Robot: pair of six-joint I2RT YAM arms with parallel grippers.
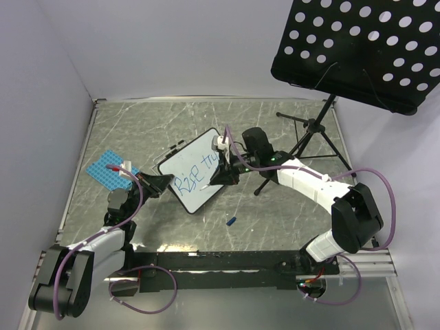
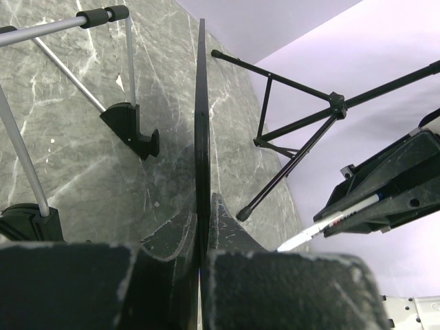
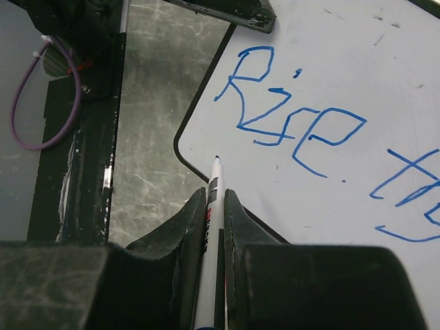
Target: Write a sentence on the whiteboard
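Observation:
The whiteboard (image 1: 192,165) stands tilted mid-table. Blue handwriting on it reads "Rise" (image 3: 289,103), with "try" (image 3: 412,196) cut off at the frame's right edge. My left gripper (image 1: 159,184) is shut on the board's left edge, which shows edge-on (image 2: 201,103) between the fingers in the left wrist view. My right gripper (image 1: 221,175) is shut on a white marker (image 3: 214,189). The marker's tip is over the white surface below "Rise", near the board's rounded corner. I cannot tell whether the tip touches. The marker also shows in the left wrist view (image 2: 330,223).
A blue studded plate (image 1: 106,168) lies at the left. A small blue cap (image 1: 232,221) lies on the table in front of the board. A black perforated music-stand tray (image 1: 357,48) overhangs the back right, and its tripod legs (image 1: 309,134) stand behind my right arm.

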